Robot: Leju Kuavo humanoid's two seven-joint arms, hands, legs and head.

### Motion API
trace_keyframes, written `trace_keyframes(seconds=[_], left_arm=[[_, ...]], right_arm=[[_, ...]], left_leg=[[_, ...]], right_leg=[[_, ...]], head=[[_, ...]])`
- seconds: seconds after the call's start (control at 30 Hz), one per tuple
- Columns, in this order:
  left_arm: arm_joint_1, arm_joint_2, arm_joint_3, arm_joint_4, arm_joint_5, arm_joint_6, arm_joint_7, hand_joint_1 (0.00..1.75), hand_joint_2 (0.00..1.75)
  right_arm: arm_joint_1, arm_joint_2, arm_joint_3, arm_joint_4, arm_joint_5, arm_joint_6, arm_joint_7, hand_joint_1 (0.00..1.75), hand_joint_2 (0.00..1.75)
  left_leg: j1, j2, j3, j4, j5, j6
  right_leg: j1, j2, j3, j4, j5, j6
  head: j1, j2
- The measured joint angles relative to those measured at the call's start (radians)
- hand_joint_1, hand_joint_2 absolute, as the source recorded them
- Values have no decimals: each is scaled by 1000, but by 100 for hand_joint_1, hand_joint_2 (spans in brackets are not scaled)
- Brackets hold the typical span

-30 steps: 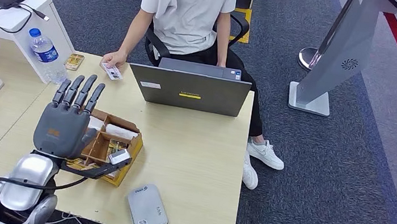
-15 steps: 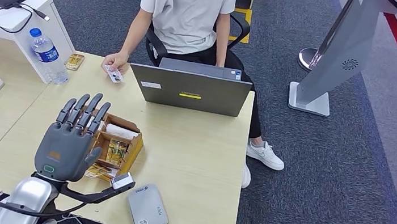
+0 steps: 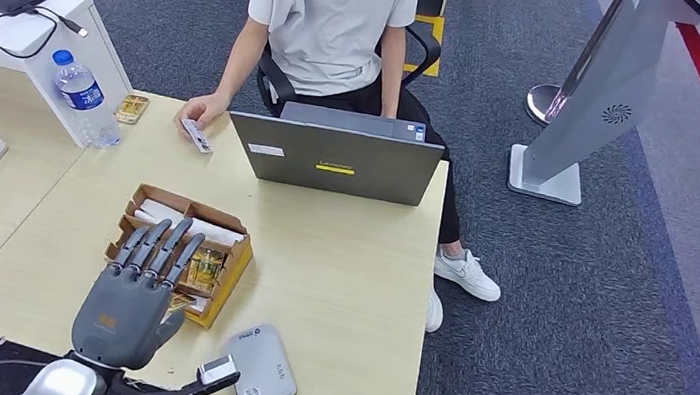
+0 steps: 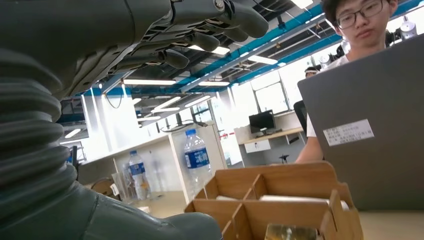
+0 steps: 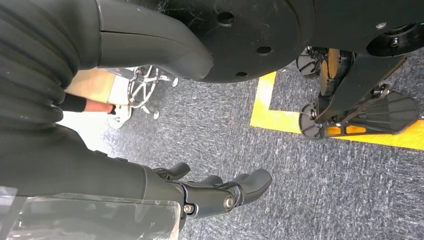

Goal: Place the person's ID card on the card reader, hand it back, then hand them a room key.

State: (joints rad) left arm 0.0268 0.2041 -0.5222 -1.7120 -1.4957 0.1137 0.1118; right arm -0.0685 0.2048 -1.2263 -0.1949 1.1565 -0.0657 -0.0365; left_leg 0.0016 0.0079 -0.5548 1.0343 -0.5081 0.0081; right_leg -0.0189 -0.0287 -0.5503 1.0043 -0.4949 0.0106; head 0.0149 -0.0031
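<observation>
**A:** Where is the ID card [image 3: 196,135]?

**B:** Upper left of centre in the head view, at the far edge of the table [image 3: 340,247]. The person's hand [image 3: 200,107] holds it at one end. It is a small, pale rectangle with darker marks on its face, tilted on the diagonal; the print is too small to read.

**A:** And the left hand [image 3: 135,292]?

**B:** Lower left of the head view, back of the hand up, fingers straight and slightly apart, holding nothing. Its fingertips reach over the near edge of the cardboard divider box [image 3: 222,225]. In the left wrist view the fingers [image 4: 220,20] run across the top, above the box's partitions.

**A:** The card reader [image 3: 260,369]?

**B:** Bottom centre, a flat grey pad with rounded corners near the table's front edge, just right of the left hand.

**A:** The right hand [image 5: 220,192]?

**B:** It hangs over dark carpet with a yellow floor line, fingers loosely bent and apart, nothing in them.

**A:** Anything else?

**B:** A grey laptop [image 3: 336,159] stands right of the card; a water bottle [image 3: 82,96] stands at upper left.
</observation>
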Motion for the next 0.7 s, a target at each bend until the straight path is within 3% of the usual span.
trace_keyframes(seconds=[0.37, 0.7], left_arm=[[111, 3, 0, -17, 1, 18, 0, 0, 175], [137, 12, 0, -23, 5, 15, 18, 0, 175]], right_arm=[[0, 0, -18, 0, -18, -1, 1, 0, 175], [0, 0, -28, 0, -17, 0, 1, 0, 175]], left_leg=[[0, 0, 0, 0, 0, 0], [0, -1, 0, 0, 0, 0]], right_leg=[[0, 0, 0, 0, 0, 0], [0, -1, 0, 0, 0, 0]], head=[[0, 0], [0, 0]])
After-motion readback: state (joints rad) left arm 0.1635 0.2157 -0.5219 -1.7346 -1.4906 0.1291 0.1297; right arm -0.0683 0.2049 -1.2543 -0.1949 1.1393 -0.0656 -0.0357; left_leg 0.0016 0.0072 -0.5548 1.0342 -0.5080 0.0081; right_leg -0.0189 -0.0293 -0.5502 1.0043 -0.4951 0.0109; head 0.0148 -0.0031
